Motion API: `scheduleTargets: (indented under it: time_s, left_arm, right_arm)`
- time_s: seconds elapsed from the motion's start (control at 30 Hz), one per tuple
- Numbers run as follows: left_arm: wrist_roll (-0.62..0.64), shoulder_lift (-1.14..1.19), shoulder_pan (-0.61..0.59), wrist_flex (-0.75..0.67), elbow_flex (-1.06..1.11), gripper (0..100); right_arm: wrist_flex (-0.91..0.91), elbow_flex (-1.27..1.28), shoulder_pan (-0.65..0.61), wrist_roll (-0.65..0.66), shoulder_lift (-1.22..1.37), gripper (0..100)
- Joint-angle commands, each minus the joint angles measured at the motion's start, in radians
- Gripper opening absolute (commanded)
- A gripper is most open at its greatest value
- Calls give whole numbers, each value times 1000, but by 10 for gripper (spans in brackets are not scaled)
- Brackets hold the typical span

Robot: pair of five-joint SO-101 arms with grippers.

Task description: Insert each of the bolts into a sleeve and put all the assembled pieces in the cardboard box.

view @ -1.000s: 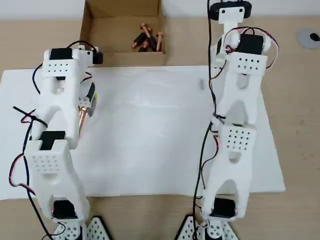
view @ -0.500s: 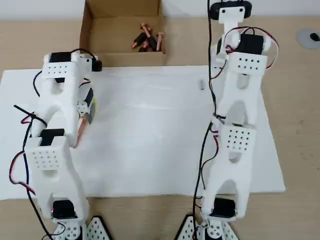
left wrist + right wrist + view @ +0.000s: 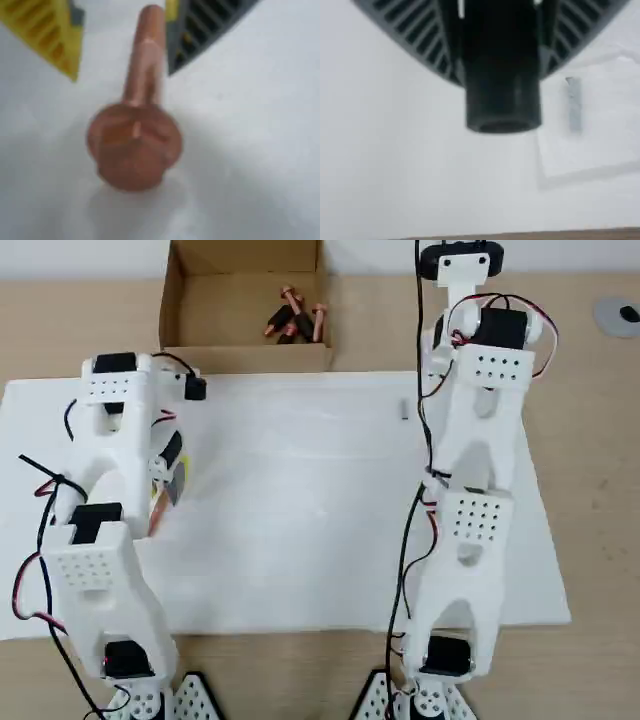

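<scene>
A copper bolt (image 3: 135, 145), its shank loose between the left gripper's (image 3: 122, 75) open yellow and grey fingers, is on the white mat (image 3: 300, 510), in front of the cardboard box's (image 3: 250, 359) left corner. The right gripper (image 3: 501, 79), closed around a black sleeve (image 3: 503, 107), is off the box's right side. Assembled pieces (image 3: 293, 320) lie inside the box.

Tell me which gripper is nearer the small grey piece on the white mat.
Right. The right gripper, holding a black sleeve, hangs near the grey piece; the left gripper, open around a bolt, is across the mat.
</scene>
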Motion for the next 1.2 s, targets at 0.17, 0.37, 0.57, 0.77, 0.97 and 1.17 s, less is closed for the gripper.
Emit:
scheduleTargets:
  time_s: [0.17, 0.37, 0.57, 0.77, 0.97, 1.17]
  left_arm:
    - [-21, -8, -12, -114, 55, 17]
    - [-18, -15, -21, -118, 46, 11]
    - [-18, -145, -14, -9, -35, 10]
    - [-17, -464, -11, 2, -95, 11]
    - [80, -776, -3, -157, 57, 11]
    - [278, -1066, -8, -463, 396, 9]
  right_arm:
    - [14, -22, -2, -11, -99, 11]
    - [14, -22, -4, -12, -99, 11]
    - [14, -22, -50, -12, -102, 11]
    - [14, -64, -237, -11, -191, 10]
    - [14, -25, -415, -14, -415, 10]
    - [15, 303, -503, -71, -697, 10]
